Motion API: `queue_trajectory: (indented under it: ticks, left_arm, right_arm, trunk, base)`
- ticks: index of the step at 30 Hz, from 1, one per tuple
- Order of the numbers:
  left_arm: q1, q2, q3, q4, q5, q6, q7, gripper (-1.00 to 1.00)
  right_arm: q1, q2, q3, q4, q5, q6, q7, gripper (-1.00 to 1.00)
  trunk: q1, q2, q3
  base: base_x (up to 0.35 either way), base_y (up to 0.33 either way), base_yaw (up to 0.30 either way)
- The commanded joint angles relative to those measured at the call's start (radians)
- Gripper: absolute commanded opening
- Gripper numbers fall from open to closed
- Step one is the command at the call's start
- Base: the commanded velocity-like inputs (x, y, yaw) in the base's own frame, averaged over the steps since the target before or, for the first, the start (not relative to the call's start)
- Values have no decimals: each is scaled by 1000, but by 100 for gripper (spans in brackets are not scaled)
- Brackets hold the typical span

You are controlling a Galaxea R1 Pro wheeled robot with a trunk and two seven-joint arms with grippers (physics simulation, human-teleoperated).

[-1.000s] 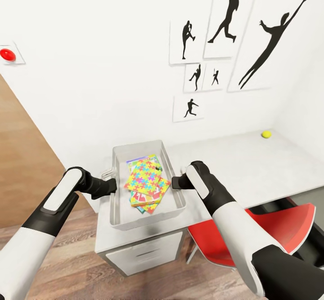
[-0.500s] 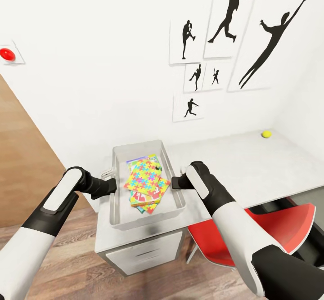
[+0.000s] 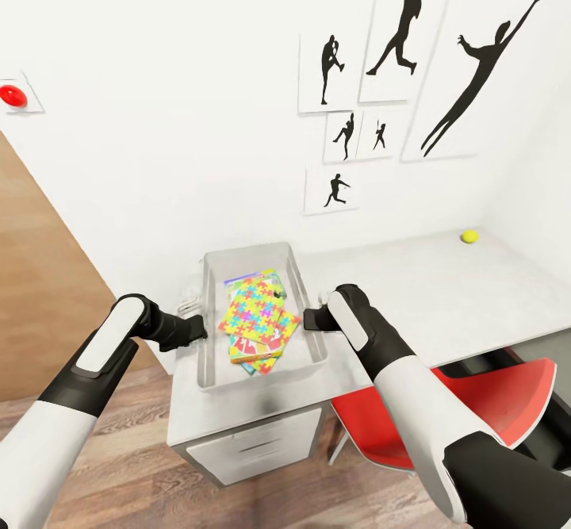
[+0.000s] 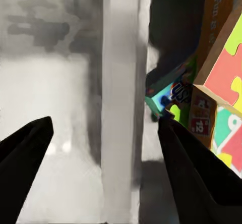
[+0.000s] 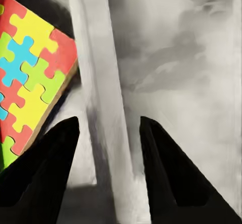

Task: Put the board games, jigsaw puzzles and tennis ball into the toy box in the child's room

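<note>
I have the left gripper (image 4: 103, 148) spread astride the toy box's (image 3: 208, 319) left wall and the right gripper (image 5: 108, 148) spread astride its right wall. Jigsaw puzzles (image 3: 258, 312) lie stacked inside; the tennis ball (image 3: 469, 236) sits well right of the box.

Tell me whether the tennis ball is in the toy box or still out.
Out. The tennis ball lies on the table near the far wall, well apart from the toy box.
</note>
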Motion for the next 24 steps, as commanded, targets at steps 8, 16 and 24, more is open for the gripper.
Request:
queue_trajectory:
  ticks: [8,16,24]
  left_arm:
    - [-1,1,-1,-1,9,1,10,100]
    - [-1,1,0,-1,8,1,10,100]
    - [-1,32,8,-34,12,1,9,100]
  right_arm:
    - [-1,0,2,1,-11,1,-9,100]
    - [0,-2,1,0,-13,1,-9,100]
    - [-1,-2,-3,-11,-14,1,-8,100]
  trunk:
    - [1,-2,-2]
    - [1,-2,-2]
    - [1,-2,1]
  base:
    - [0,0,0]
    - [0,0,0]
    - [0,0,0]
